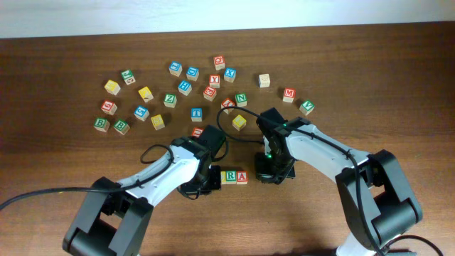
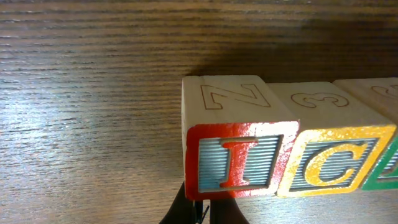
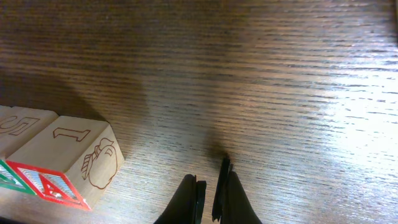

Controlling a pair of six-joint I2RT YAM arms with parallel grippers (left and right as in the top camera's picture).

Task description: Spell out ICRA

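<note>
Four cubes stand in a row on the brown table. In the left wrist view the red I cube (image 2: 239, 163) and the yellow C cube (image 2: 336, 165) sit side by side, with a green cube's edge (image 2: 387, 174) at the right border. From overhead only a strip of the C cube, the green R cube (image 1: 229, 176) and the red A cube (image 1: 242, 177) show. My left gripper (image 1: 206, 178) covers the row's left end. It is shut and empty, its tips (image 2: 202, 211) right at the I cube's lower edge. My right gripper (image 1: 274, 173) is shut on nothing (image 3: 210, 183), a short way right of the A cube (image 3: 68, 165).
Several loose letter cubes lie scattered across the back of the table, among them a yellow one (image 1: 239, 121), a green N (image 1: 241, 99), a blue T (image 1: 196, 114) and green ones at far left (image 1: 102, 124). Black cables loop from both arms.
</note>
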